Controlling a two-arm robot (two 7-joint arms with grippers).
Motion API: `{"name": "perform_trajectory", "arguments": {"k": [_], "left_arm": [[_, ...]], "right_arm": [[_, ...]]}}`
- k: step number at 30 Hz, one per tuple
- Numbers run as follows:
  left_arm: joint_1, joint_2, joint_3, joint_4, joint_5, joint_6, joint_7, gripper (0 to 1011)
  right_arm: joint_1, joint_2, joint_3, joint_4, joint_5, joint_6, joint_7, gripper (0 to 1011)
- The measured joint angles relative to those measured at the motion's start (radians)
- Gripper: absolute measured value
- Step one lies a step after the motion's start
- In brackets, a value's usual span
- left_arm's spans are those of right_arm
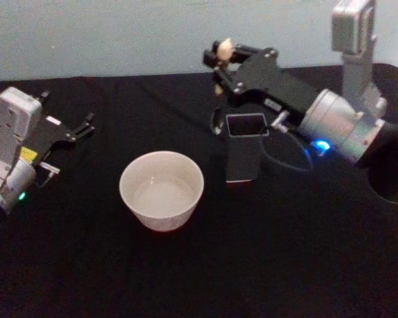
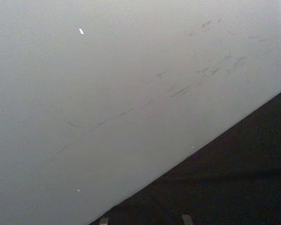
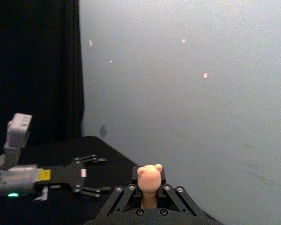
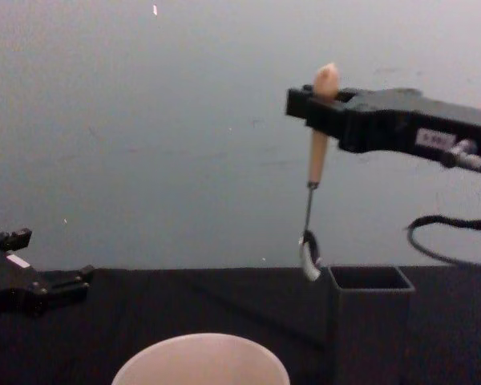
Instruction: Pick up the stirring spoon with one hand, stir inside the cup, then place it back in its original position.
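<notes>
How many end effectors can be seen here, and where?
2. The left end effector is open at the table's left; the right end effector grips the spoon in the air beside the holder. None seems hidden.

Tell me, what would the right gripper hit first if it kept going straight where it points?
Probably the grey wall: the right gripper, holding the stirring spoon, aims there, missing the parked left gripper.

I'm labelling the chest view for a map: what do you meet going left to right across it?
The left gripper, cup, stirring spoon, dark grey holder. The right gripper, shut on the spoon, overlaps it, so it is left out.
</notes>
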Motion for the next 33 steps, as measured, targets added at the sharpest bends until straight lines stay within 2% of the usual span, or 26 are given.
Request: {"name": "perform_trajectory", "arguments": {"k": [6, 11, 20, 33], "left_arm": [[0.0, 0.0, 0.0, 0.0, 0.0, 0.0, 0.0, 1001], [0.0, 0.0, 0.0, 0.0, 0.0, 0.0, 0.0, 1001], [0.0, 0.0, 0.0, 0.0, 0.0, 0.0, 0.0, 1001], [0.0, 0.0, 0.0, 0.0, 0.0, 0.0, 0.0, 1001]], "right_arm": [[0.009, -0.018, -0.047, 0.031, -0.007, -0.021, 0.022, 164], [0.009, -0.038, -0.083, 0.07, -0.008, -0.066, 0.054, 164], [0.008, -0.065, -0.118, 0.143, -0.002, -0.143, 0.102, 164], [0.007, -0.106, -0.148, 0.248, 0.023, -0.26, 0.178, 164]]}}
